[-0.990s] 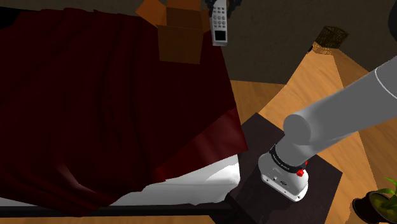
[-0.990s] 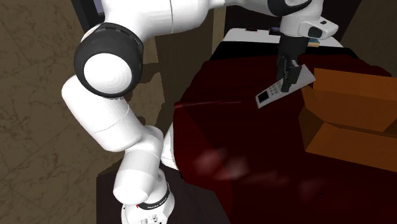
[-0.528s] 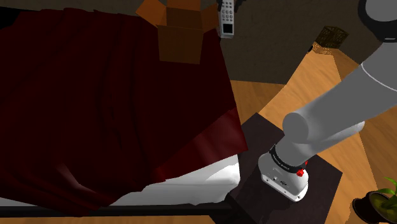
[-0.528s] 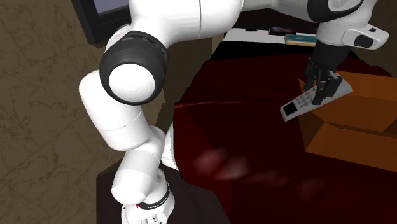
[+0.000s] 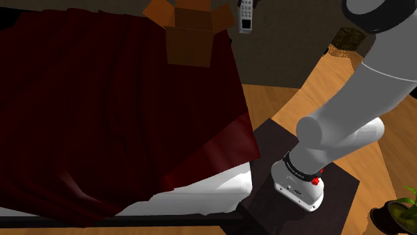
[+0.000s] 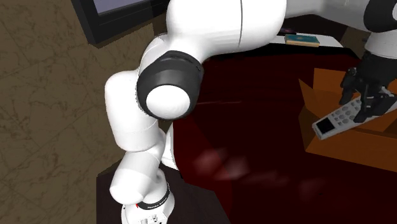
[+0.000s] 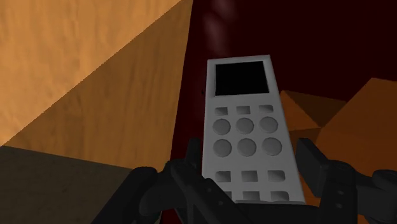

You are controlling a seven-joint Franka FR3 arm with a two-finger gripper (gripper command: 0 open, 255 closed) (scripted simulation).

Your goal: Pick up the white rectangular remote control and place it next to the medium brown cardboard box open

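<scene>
A grey-white remote (image 6: 336, 121) with a dark screen and round buttons hangs in the air, clasped at its button end by my black gripper (image 6: 362, 105). In the second exterior view it sits in front of the open brown cardboard box's (image 6: 331, 145) near side, above the dark red bed cover (image 6: 254, 146). In the shoulder view the remote (image 5: 246, 15) hangs just right of the box (image 5: 189, 35), past the bed's edge. In the wrist view the gripper (image 7: 251, 167) is shut on the remote (image 7: 247, 127), with an orange box flap (image 7: 95, 70) beside it.
The dark red cover (image 5: 100, 100) drapes over a bed with a white sheet (image 5: 200, 193) at its corner. My dark stand (image 5: 267, 143) rests on wooden floor (image 5: 347, 87). A plant (image 5: 401, 210) is at the lower right. A dark screen (image 6: 114, 13) and book (image 6: 302, 40) lie beyond.
The gripper has carried the remote toward the shoulder view's right and top; in the second exterior view it moved right and lower, in front of the box.
</scene>
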